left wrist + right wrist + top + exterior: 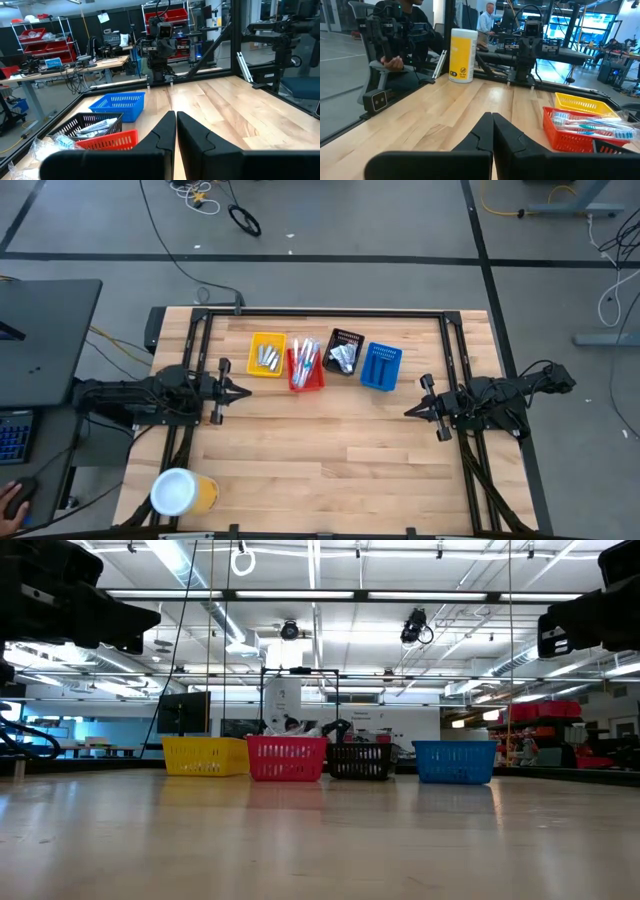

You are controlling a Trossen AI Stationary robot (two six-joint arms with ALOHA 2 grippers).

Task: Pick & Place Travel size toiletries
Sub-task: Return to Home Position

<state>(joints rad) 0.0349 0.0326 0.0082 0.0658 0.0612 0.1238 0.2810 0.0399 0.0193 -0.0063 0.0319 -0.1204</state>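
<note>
The toiletries lie sorted in small bins at the table's far side. Silvery tubes lie in the yellow bin (266,354). Toothbrushes (592,126) stick out of the red bin (306,368). Silvery packets (344,358) lie in the black bin (345,350). Whether the blue bin (380,366) holds anything I cannot make out. My left gripper (246,391) is shut and empty at the table's left side, above the wood. My right gripper (408,412) is shut and empty at the right side.
A yellow tub of wipes with a white lid (181,492) stands at the near left corner. A black frame (320,314) runs round the table. A person sits beyond the table's left side (395,30); a hand rests on a mouse (14,502).
</note>
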